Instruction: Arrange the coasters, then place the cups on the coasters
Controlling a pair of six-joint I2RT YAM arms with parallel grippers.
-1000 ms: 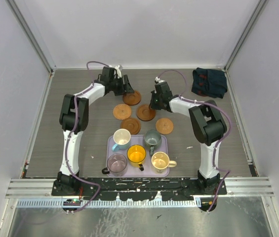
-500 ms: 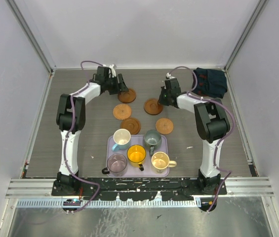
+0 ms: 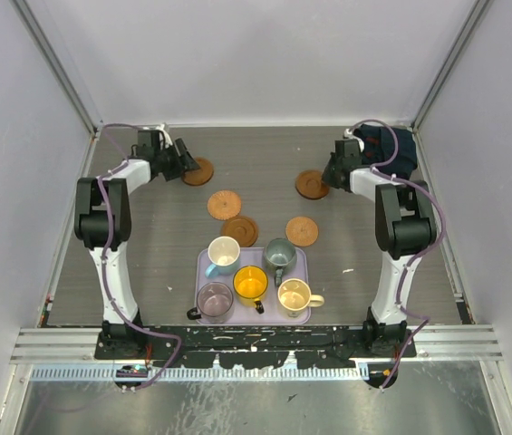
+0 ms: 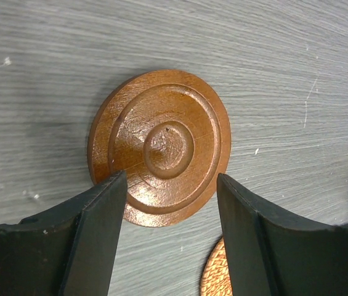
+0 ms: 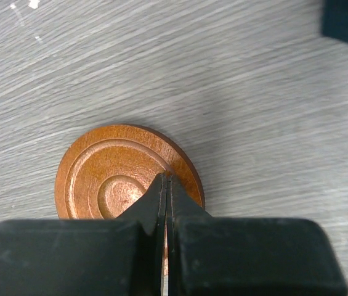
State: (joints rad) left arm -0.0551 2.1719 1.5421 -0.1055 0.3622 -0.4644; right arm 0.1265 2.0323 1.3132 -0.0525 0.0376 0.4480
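Note:
My left gripper (image 3: 183, 161) (image 4: 170, 179) is open at the far left, both fingertips over the near part of a brown ringed coaster (image 3: 198, 171) (image 4: 161, 148). At the far right my right gripper (image 3: 333, 173) (image 5: 164, 180) is shut, its tips resting on top of another coaster (image 3: 310, 185) (image 5: 112, 179). Three more coasters (image 3: 224, 203) (image 3: 239, 230) (image 3: 302, 230) lie mid-table. The cups stand on the lavender tray (image 3: 306, 272): light blue (image 3: 223, 254), grey-green (image 3: 280, 254), purple-grey (image 3: 215, 299), orange-yellow (image 3: 250, 284), cream-yellow (image 3: 294, 296).
A dark folded cloth (image 3: 384, 149) (image 5: 346, 21) lies in the far right corner, just behind the right gripper. Grey walls close the table on three sides. The left wrist view also catches a woven coaster's edge (image 4: 214, 277) under the right finger.
Both arms swung outward. The left gripper slid its coaster left toward the wall. The right gripper dragged its coaster right and farther back toward the cloth.

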